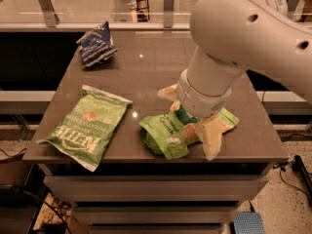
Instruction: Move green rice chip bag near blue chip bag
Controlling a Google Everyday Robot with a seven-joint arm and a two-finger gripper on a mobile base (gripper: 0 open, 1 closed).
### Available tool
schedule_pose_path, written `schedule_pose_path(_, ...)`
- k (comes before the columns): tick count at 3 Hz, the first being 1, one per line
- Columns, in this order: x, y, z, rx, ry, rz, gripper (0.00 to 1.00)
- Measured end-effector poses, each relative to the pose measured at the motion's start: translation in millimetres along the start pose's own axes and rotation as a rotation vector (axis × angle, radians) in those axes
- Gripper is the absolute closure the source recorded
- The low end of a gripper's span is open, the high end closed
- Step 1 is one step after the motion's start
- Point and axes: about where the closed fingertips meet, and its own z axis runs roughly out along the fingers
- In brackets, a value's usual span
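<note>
The green rice chip bag (168, 133) lies crumpled on the table near the front edge, right of centre. My gripper (190, 115) hangs from the big white arm straight over the bag's right half. It is open, with one cream finger (211, 136) at the bag's near side and the other (168, 92) at its far side. The arm hides the middle of the bag. The blue chip bag (96, 45) lies at the table's far left corner, well apart from the gripper.
A flat light green Kettle bag (87, 125) lies at the front left of the brown table (146, 77). A glass railing with metal posts (168, 4) runs behind the table. The white arm (243, 38) fills the upper right.
</note>
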Motion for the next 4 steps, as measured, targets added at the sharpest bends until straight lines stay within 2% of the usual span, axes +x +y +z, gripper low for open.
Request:
schedule_pose_path(1, -5.0, -12.0, 6.3, 0.046, -0.009, 0.02, 0.0)
schedule_pose_path(2, -8.0, -20.9, 15.2, 0.049, -0.018, 0.023, 0.08)
schedule_pose_path(3, -8.5, -20.4, 13.9, 0.051, -0.016, 0.022, 0.26)
schedule_pose_path(4, -9.3, -20.4, 12.9, 0.052, -0.015, 0.02, 0.49)
